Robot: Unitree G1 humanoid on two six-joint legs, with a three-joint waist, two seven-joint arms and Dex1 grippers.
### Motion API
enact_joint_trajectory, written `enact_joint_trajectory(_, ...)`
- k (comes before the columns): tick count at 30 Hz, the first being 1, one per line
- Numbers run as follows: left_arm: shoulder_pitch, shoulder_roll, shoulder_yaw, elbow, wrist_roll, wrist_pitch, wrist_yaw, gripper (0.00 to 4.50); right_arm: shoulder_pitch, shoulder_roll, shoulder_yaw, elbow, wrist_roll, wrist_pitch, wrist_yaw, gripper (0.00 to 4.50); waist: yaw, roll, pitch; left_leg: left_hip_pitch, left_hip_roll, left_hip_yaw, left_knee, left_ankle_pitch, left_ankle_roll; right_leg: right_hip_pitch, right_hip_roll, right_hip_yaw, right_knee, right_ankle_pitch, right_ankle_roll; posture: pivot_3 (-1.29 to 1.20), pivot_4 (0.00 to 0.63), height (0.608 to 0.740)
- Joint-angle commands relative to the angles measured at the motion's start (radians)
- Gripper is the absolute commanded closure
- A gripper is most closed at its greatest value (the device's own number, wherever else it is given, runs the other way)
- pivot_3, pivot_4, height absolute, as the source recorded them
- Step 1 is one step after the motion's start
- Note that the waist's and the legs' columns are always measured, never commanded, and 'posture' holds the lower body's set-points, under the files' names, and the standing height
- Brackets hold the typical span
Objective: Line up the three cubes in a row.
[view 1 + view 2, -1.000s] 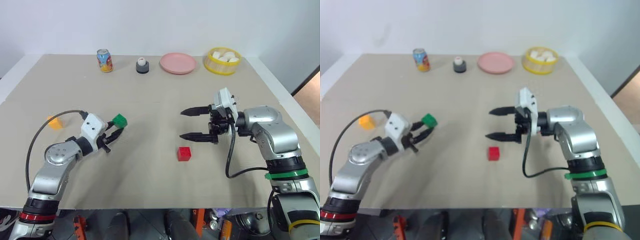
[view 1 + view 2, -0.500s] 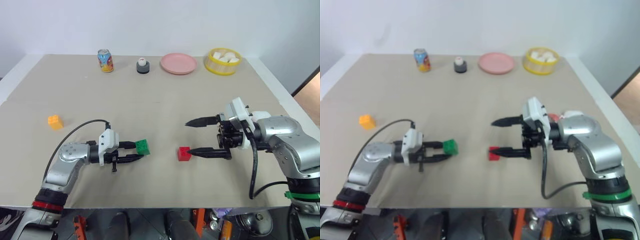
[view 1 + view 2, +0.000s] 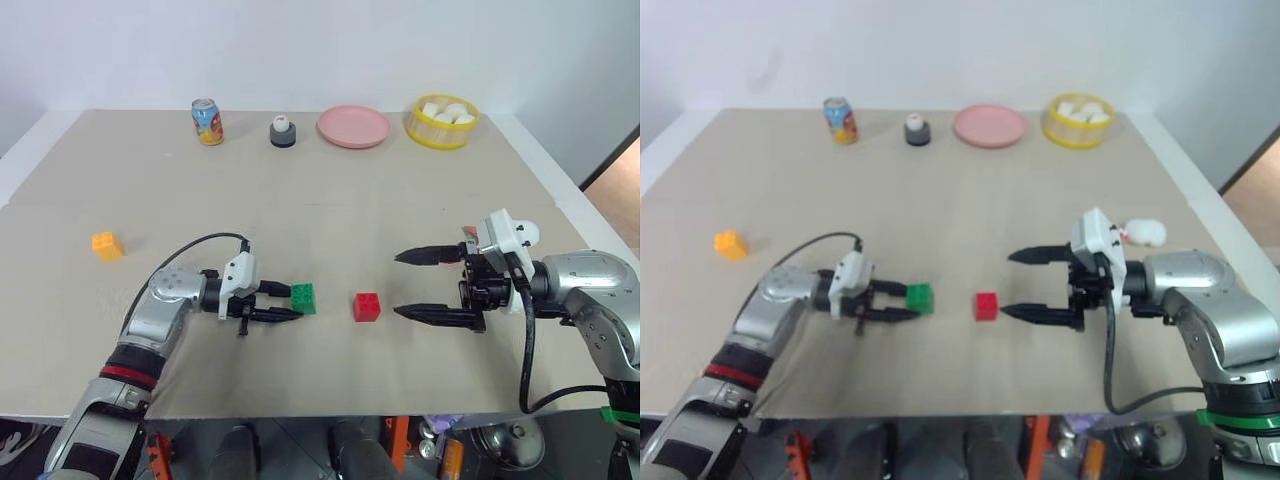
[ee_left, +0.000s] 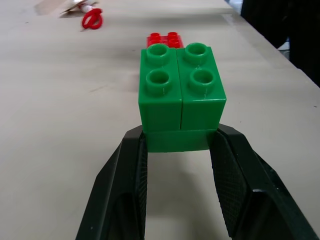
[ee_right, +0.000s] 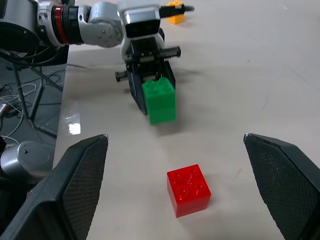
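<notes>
My left gripper point(image 3: 291, 301) is shut on the green cube point(image 3: 302, 298) and holds it low over the table, pointing right. In the left wrist view the fingers point(image 4: 125, 190) clamp the green cube point(image 4: 181, 95) by its lower half, studs up. The red cube point(image 3: 367, 306) lies on the table just right of the green one, a small gap between them. Right of it, my right gripper point(image 3: 397, 285) stands open, pointing left, apart from the red cube point(image 5: 189, 189). The orange-yellow cube point(image 3: 106, 245) sits alone at the far left.
Along the back edge stand a soda can point(image 3: 208, 121), a small black-and-white object point(image 3: 284, 131), a pink plate point(image 3: 353, 126) and a yellow bowl point(image 3: 443, 120) of white pieces. A white plush toy point(image 3: 1145, 232) lies behind my right arm.
My left gripper has carried the green cube rightward and nearer the front edge, up beside the red cube. My right gripper has drawn back to the right, away from the red cube, still open.
</notes>
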Motion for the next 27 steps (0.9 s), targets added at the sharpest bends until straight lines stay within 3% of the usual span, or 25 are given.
enact_joint_trajectory(1,-0.024,-0.017,-0.001,0.008,0.015,-0.019,0.012,3.25,-0.018,0.0,-0.003,-0.013,0.011,-0.015,-0.001,0.0,0.0,0.0,0.0,0.0,0.0,0.0,0.0,0.0,0.0,0.0,0.0,0.0,0.0,0.0,0.0,0.0,0.15,0.74)
enact_joint_trajectory(14,0.039,0.062,0.009,-0.063,0.017,0.025,-0.017,3.25,-0.031,0.002,0.011,0.014,-0.006,-0.032,0.001,0.0,-0.001,0.0,0.0,0.0,0.0,0.0,0.0,0.0,0.0,0.0,0.0,0.0,0.0,-0.001,-0.001,0.0,0.15,0.74)
enact_joint_trajectory(27,0.021,0.036,-0.023,-0.058,0.076,0.026,0.041,3.25,-0.046,0.011,0.031,0.023,-0.01,-0.046,-0.008,0.0,0.0,0.0,0.0,0.0,0.0,0.0,0.0,0.0,0.0,0.0,0.0,0.0,0.0,-0.001,-0.002,0.0,0.15,0.74)
